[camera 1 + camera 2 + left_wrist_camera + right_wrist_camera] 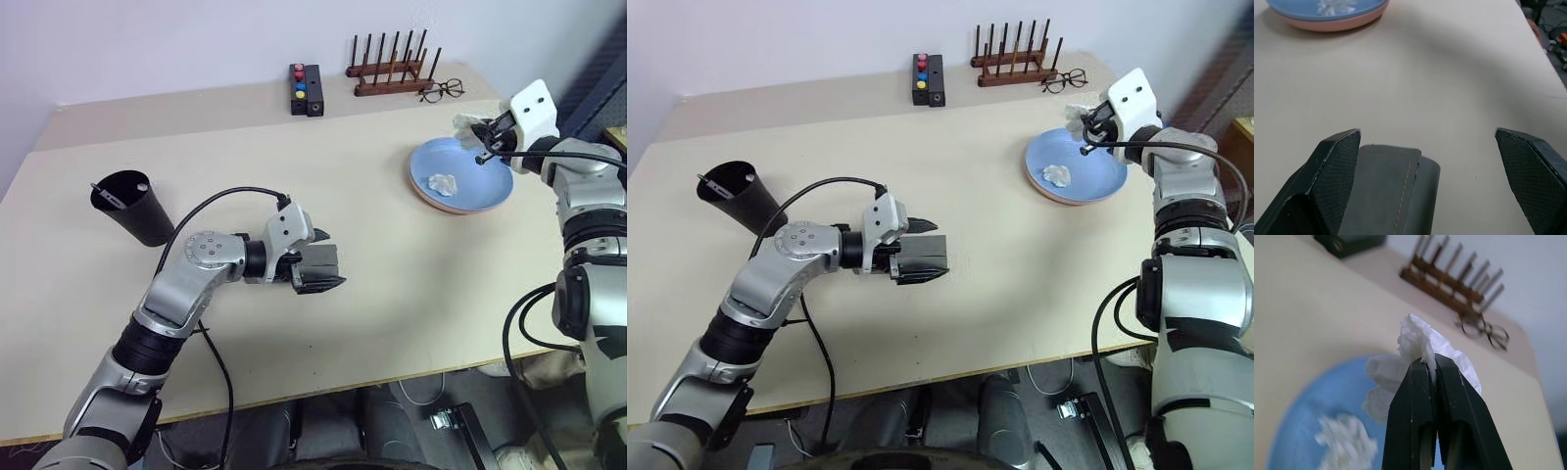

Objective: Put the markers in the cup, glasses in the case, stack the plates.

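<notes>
1. My right gripper (pixel 1429 363) hangs above the 2 o'clock part of the table (pixel 392 264); its two black fingers are pressed together and pinch a crumpled white tissue (pixel 1442 350), which stands up past the fingertips.
2. My left gripper (pixel 1427 142) is near the table's centre, slightly toward 7 o'clock, with its jaws spread wide. The grey case (pixel 1388 191) lies on the table between the fingers (pixel 1334 166), close against one of them and well clear of the other. I cannot tell whether that finger touches it.
3. The plates sit at 2 o'clock, stacked: the light blue plate (pixel 470 181) lies on top of the salmon pink plate (pixel 1327 23), whose rim shows beneath it along the near edge.
4. A second wad of white tissue (pixel 443 182) rests inside the blue plate, left of its middle.
5. The black cup (pixel 135 206) stands at 9 o'clock, well apart from the case. A slim object (pixel 110 196) lies inside across its mouth; it appears to be a marker, but I cannot tell how many are in there.
6. At the far edge, 12 o'clock, lies a black box with coloured buttons (pixel 305 89).
7. Toward 1 o'clock stands a wooden rack of dark pegs (pixel 390 67), and just beside it, on its 3 o'clock side, lie thin wire-rimmed eyeglasses (pixel 443 91).
8. The black sunglasses: I cannot tell where they are; the case's interior is hidden.
</notes>
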